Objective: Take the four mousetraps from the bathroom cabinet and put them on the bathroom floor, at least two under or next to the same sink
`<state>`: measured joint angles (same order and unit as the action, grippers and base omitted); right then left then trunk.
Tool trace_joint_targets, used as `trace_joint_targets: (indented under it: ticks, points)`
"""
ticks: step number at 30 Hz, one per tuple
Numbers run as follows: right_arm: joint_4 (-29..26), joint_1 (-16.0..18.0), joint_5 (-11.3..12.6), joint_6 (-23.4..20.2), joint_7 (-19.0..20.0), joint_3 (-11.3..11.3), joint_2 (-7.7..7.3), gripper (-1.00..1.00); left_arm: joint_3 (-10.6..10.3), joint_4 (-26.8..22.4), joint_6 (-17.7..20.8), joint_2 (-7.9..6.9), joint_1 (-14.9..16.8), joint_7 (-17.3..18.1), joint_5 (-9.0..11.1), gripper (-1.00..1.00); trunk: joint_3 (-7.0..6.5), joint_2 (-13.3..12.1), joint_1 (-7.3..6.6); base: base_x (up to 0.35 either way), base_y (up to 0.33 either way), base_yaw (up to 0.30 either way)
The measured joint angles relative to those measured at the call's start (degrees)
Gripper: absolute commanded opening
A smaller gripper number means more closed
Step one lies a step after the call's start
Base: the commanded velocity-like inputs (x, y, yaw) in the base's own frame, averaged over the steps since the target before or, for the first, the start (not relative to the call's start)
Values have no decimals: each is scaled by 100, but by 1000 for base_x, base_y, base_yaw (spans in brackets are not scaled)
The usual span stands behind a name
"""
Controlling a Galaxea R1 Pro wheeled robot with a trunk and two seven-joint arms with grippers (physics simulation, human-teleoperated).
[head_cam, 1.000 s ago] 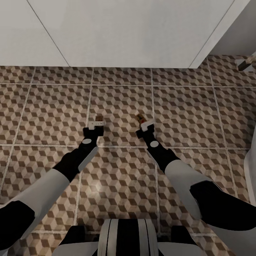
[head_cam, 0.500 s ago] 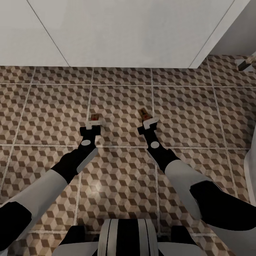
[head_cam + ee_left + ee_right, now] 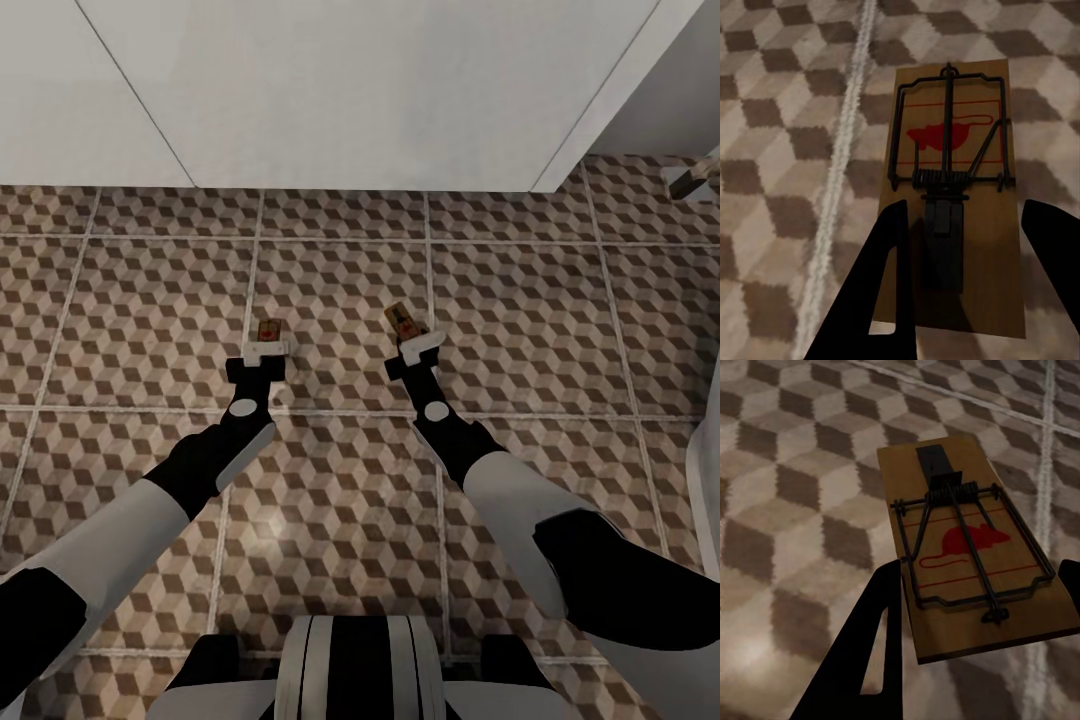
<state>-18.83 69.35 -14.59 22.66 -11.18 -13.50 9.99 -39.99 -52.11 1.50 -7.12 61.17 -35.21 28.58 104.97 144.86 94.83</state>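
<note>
Left gripper [image 3: 262, 352]: its two dark fingers [image 3: 881, 300] stand on either side of the near end of a mousetrap [image 3: 952, 187], flanking its long edges. The left wrist view does not settle whether the pads press the board or stand just clear of it, so whether it is gripping cannot be told. The board lies flat over the bathroom floor [image 3: 780, 150], just beside a pale grout line [image 3: 844, 150], with its red mouse print and wire bar toward the far end from the gripper.

Right gripper [image 3: 414, 345]: a second mousetrap [image 3: 971, 551] sits between its fingers [image 3: 870, 652]. One finger runs along one long edge; the other is visible only at the frame edge. Contact cannot be confirmed here either. This board is turned at an angle to the gripper axis, spring end away.

In the head view, both traps project forward from the fingertips, the left one [image 3: 268, 330] and the right one [image 3: 400, 320] well apart. Ahead of both grippers stands a white vanity [image 3: 380, 90] on the tiled floor.
</note>
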Motion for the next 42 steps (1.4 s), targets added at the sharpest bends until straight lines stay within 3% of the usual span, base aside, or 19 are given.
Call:
trace_joint_targets:
  ticks: [10,16,23,26,32,42]
  points:
    - [2,-5,0,-129,3,-1,0,-100,7,6,13,8,-6,10,7,-100,0,0,0,0,0,0]
    - [-15,-1,-1,-566,10,7,0,-100,61,15,55,16,-6,266,10,-100,0,0,0,0,0,0]
    - [-86,3,-6,-956,13,13,0,-100,228,32,475,55,-1,473,13,-100,0,0,0,0,0,0]
    - [-121,14,-13,-1225,18,15,0,-100,436,1,870,108,4,561,3,-100,0,0,0,0,0,0]
    - [-371,29,-11,-1570,18,14,0,-100,755,-14,1158,198,18,748,-16,-100,0,0,0,0,0,0]
    - [-543,24,-8,-1706,243,16,0,-100,776,-14,1211,105,22,796,-21,-100,0,0,0,0,0,0]
